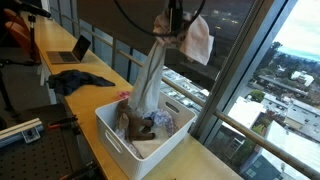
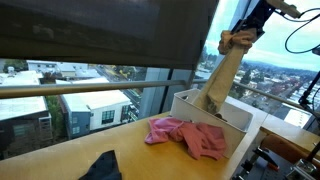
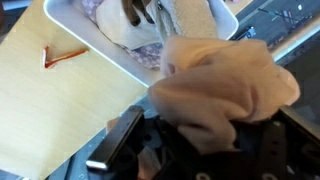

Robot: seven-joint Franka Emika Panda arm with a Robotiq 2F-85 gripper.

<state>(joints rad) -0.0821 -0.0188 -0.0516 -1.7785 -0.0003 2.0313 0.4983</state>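
Note:
My gripper (image 1: 176, 22) is raised high above a white basket (image 1: 108, 128) and is shut on a long beige garment (image 1: 150, 75). The garment hangs from the gripper down into the basket, and a paler piece (image 1: 199, 38) bunches beside the fingers. In both exterior views the garment (image 2: 222, 75) stretches from the gripper (image 2: 247, 28) to the basket (image 2: 190, 101). In the wrist view the bunched beige cloth (image 3: 222, 88) covers the jaws, and the basket rim (image 3: 100, 52) lies below with more clothes (image 3: 150, 15) inside.
A pink cloth (image 2: 188, 135) lies on the wooden table (image 2: 90, 150) beside the basket, and a dark cloth (image 1: 80, 82) lies farther along it. A laptop (image 1: 70, 50) stands at the table's far end. Windows (image 1: 250, 60) border the table. A small red strap (image 3: 60, 55) lies on the tabletop.

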